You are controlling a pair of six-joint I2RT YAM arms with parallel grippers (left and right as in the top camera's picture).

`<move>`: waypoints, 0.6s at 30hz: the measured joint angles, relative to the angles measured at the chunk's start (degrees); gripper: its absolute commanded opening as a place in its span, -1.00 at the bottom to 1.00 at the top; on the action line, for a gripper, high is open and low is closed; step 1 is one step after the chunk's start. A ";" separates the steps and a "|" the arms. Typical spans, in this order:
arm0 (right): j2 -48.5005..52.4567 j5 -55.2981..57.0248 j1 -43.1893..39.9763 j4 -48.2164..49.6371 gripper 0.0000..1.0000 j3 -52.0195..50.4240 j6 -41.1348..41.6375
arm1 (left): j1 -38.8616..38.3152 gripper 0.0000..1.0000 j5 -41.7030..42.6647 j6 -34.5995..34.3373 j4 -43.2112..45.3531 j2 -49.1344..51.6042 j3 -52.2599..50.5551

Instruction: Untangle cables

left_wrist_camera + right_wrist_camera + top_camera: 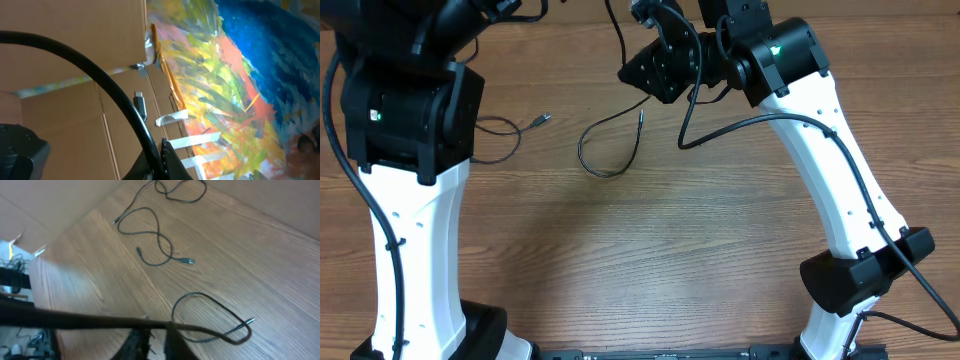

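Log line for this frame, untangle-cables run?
task: untangle cables | near cable: loose loop on table, one end at right gripper | other cables: lying farther off | jaws: left shut, right nearly shut, whether moving unclear

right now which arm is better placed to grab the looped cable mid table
Right, likely. The right gripper is close beside the looped cable, and its wrist view looks down on it; the left wrist view faces a painting, away from the table.

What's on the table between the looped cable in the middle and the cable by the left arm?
Nothing; the overhead view shows only bare table between the looped cable and the left cable.
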 measured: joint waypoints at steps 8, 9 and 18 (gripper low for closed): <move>0.00 4.48 0.02 -0.13 -0.93 0.00 3.10 | 2.21 -0.91 -0.98 0.52 -1.99 0.00 0.00; 0.00 4.72 0.00 -0.15 -0.92 0.00 3.32 | 2.58 -0.92 -1.01 0.55 -2.47 0.00 0.00; 0.00 4.61 0.02 -0.48 0.11 0.00 3.87 | 3.39 -0.91 -1.84 0.17 -3.23 0.02 0.00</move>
